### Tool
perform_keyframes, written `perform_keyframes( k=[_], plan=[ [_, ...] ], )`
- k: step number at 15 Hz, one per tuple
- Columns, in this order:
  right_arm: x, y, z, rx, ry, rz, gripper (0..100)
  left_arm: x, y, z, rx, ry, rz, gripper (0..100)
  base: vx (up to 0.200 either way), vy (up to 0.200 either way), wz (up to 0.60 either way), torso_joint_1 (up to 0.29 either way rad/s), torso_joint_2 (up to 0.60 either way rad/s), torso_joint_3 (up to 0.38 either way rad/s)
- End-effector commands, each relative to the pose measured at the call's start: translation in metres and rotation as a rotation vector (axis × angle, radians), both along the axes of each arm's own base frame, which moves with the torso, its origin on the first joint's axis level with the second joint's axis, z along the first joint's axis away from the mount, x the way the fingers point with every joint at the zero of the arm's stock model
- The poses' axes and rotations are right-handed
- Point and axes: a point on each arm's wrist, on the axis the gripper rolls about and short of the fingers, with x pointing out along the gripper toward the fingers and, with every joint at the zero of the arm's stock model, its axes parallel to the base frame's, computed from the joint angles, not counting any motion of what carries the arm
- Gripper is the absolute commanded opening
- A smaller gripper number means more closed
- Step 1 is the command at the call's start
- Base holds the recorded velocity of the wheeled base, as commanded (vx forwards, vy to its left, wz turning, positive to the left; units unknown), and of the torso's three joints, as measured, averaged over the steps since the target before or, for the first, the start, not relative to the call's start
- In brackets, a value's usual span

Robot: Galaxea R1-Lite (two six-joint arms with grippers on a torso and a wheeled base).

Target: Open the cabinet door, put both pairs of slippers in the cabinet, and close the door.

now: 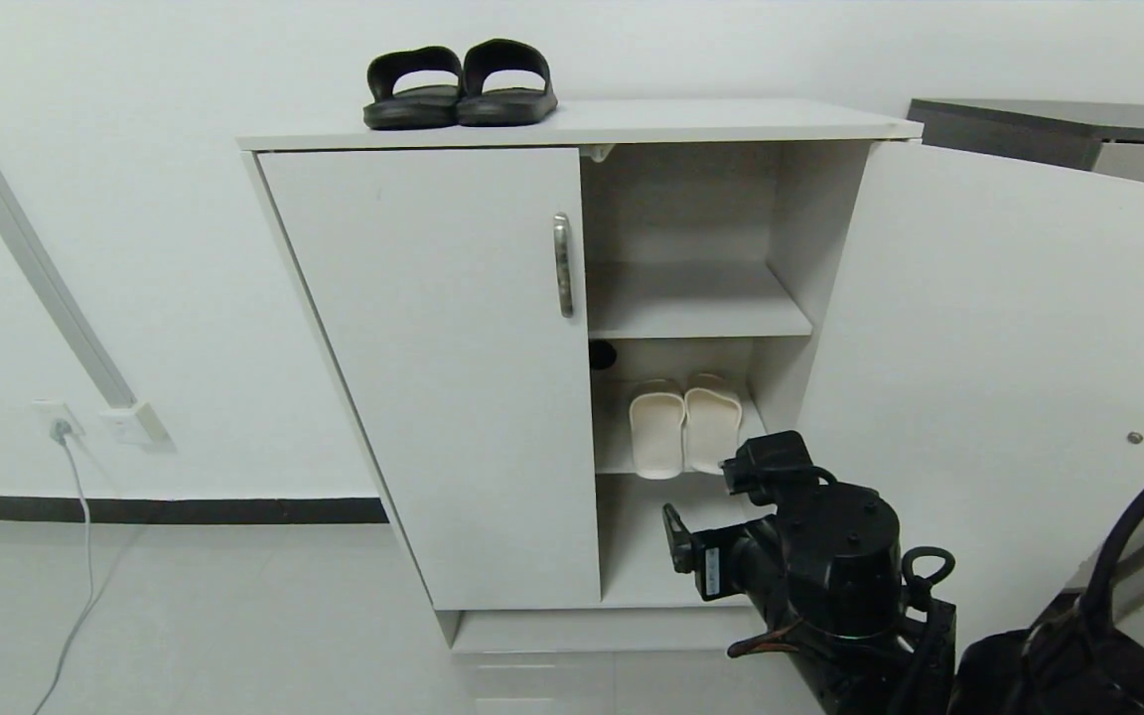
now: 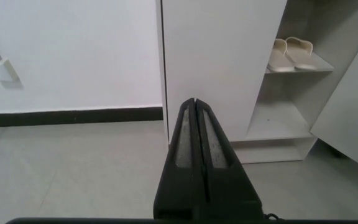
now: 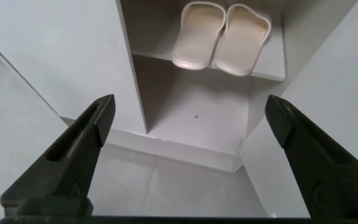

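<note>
A pair of black slippers (image 1: 460, 87) sits on top of the white cabinet (image 1: 731, 119). The cabinet's left door (image 1: 443, 377) is closed and its right door (image 1: 999, 377) is swung wide open. A pair of white slippers (image 1: 684, 425) (image 3: 222, 36) (image 2: 294, 53) lies side by side on the middle shelf. My right gripper (image 3: 190, 106) hangs open and holds nothing, in front of the open compartment, just below and outside that shelf. My left gripper (image 2: 194, 104) is shut on nothing, well above the floor, facing the closed left door.
The top shelf (image 1: 696, 303) and bottom shelf (image 1: 642, 556) are bare. A wall socket with a cable (image 1: 61, 429) is on the left wall. A grey unit (image 1: 1059, 129) stands behind the open door. Open tiled floor (image 1: 185, 616) lies to the left.
</note>
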Motion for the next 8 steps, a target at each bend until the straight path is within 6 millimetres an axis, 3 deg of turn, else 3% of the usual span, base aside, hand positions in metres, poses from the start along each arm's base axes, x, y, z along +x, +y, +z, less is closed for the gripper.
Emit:
perform_keyframes(
  k=[1,8],
  plan=[
    [0.0002,0.0002,-0.0014,-0.004,0.003,0.0,100,0.0001,0.0,0.0001,0.0,0.001,0.0,0,0.0,0.2,0.0,0.007,0.0,0.002],
    [0.0005,0.0007,-0.002,-0.003,0.003,0.001,100,0.0001,0.0,-0.0001,0.0,0.002,0.0,0,0.0,0.2,0.0,0.007,0.0,0.004]
  ],
)
